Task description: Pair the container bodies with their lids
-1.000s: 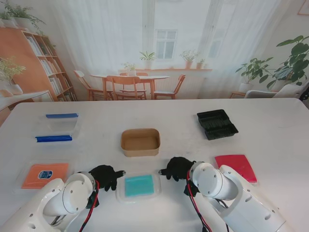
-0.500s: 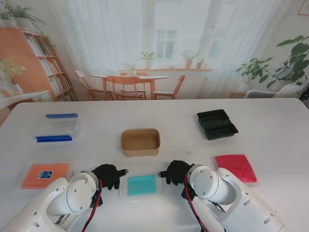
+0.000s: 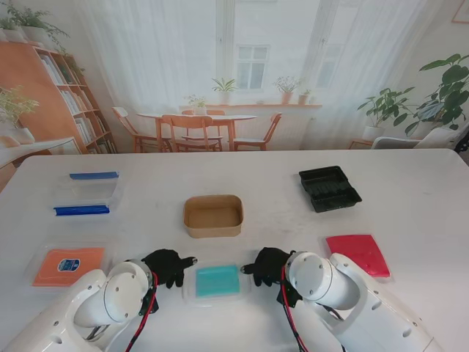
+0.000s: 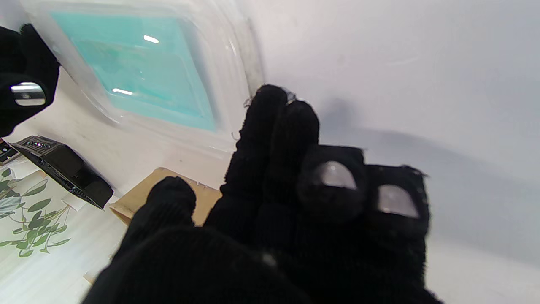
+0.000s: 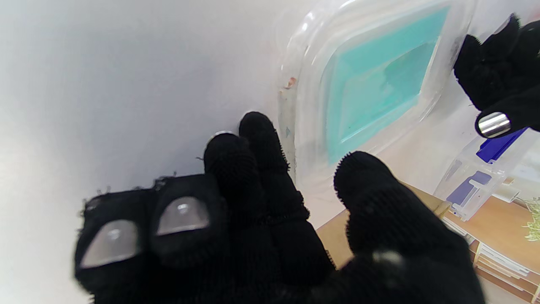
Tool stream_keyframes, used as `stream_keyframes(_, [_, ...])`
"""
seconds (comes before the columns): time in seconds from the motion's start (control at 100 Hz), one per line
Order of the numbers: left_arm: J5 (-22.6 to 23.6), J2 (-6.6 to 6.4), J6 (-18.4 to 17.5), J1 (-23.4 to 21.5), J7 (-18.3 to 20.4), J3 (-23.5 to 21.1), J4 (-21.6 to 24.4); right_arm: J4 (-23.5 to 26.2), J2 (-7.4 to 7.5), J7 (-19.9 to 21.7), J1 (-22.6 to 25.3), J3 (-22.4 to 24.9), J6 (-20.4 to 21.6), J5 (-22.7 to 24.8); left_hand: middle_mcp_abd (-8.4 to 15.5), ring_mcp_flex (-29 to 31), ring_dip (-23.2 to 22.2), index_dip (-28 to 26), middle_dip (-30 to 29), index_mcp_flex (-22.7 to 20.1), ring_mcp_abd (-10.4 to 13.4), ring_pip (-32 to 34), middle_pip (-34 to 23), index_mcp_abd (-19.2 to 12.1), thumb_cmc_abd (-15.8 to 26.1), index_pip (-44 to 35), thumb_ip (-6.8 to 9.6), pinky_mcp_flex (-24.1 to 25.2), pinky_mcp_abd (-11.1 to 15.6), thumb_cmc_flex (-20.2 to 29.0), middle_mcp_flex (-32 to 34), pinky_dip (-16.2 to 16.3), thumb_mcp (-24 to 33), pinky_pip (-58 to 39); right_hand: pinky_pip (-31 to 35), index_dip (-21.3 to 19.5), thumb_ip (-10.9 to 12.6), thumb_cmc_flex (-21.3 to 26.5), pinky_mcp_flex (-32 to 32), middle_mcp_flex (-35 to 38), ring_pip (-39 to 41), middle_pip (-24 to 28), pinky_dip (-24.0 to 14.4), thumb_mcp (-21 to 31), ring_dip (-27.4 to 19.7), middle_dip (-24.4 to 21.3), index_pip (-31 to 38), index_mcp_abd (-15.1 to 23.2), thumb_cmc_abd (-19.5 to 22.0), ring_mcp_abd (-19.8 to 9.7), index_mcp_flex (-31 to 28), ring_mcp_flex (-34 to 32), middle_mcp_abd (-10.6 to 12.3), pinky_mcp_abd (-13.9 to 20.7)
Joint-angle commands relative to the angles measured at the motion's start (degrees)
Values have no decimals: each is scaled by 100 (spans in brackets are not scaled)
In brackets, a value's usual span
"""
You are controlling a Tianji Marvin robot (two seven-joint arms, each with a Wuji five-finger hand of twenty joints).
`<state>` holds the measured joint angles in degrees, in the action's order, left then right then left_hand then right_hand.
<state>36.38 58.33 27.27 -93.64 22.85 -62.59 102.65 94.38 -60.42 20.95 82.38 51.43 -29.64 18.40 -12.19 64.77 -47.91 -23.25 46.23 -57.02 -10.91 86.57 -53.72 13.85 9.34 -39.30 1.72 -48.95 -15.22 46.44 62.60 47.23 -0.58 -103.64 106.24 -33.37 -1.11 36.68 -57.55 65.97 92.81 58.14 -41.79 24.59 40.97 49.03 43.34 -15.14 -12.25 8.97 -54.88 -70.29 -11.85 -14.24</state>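
A teal lid with a clear plastic rim lies flat on the table close to me, between my two hands. My left hand is at its left edge with the fingers close together, holding nothing. At the lid's right edge is my right hand, its fingertips by the rim and the thumb apart. A brown paper container stands open just beyond the lid. Farther off are a black container and a clear box with blue clips.
A red lid lies to the right of my right arm. An orange lid lies to the left of my left arm. Both forearms fill the near corners of the table.
Both hands have closed in on the teal lid from either side, the right one also coming nearer to me. The lid has slid slightly to the right.
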Motion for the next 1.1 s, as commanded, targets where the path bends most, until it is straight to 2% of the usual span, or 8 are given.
stream_keyframes(0.0, [47,11,44,-83,100,69,-137,-129,-11,58,14,-23,-26,-3,-136,-71,-98,560,-60,453,-242,-139,90,796,229,1642,-146,14,383,45,-207,155,-116,-791,1281,284,105,-137,-483,107,516,217,143,-39,-29,-37,-720,-623,109,-388,0,-161,-741,983])
stream_keyframes(0.14, [136,8,70,-120,104,53,-93,-184,-23,35,-36,-59,-19,-14,-114,-57,-110,481,-50,412,-214,-127,68,744,201,1551,-146,11,378,13,-190,193,-118,-774,1275,283,106,-132,-460,85,509,212,151,-47,-33,-40,-747,-625,113,-376,11,-144,-741,973])
stream_keyframes(0.28, [272,-6,41,-200,157,-22,-30,-198,-20,39,-46,-51,22,24,-27,35,-95,-72,27,485,-63,-46,-43,652,200,1162,-149,-68,470,-9,-154,252,-112,-822,1271,275,107,-138,-448,78,507,215,154,-54,-34,-40,-752,-607,112,-372,4,-139,-735,968])
stream_keyframes(0.47, [430,-47,54,-202,342,-29,-9,-201,-16,41,-52,-43,33,69,-10,100,-73,-226,32,500,-7,-31,-59,656,227,1085,-156,-159,522,-21,-110,200,-113,-864,1265,265,109,-138,-433,71,501,216,154,-53,-34,-40,-759,-607,121,-368,8,-126,-730,964])
stream_keyframes(0.71, [258,-60,152,-53,377,142,-107,-277,-31,49,-122,-100,68,-38,-101,-9,-53,-176,-30,526,-146,-125,63,701,269,1277,-170,-54,463,-13,-177,148,-117,-817,1242,258,110,-134,-375,31,481,202,145,-53,-29,-43,-788,-592,128,-347,32,-83,-736,950])
stream_keyframes(1.09, [-108,36,210,39,-39,322,-265,-340,-163,-169,-74,-75,30,-599,-185,-150,-79,-76,-99,542,-310,-237,162,729,260,1441,-158,108,365,30,-276,223,-111,-695,1214,245,115,-125,-321,3,459,203,112,-49,-9,-41,-813,-604,76,-319,40,-44,-759,930])
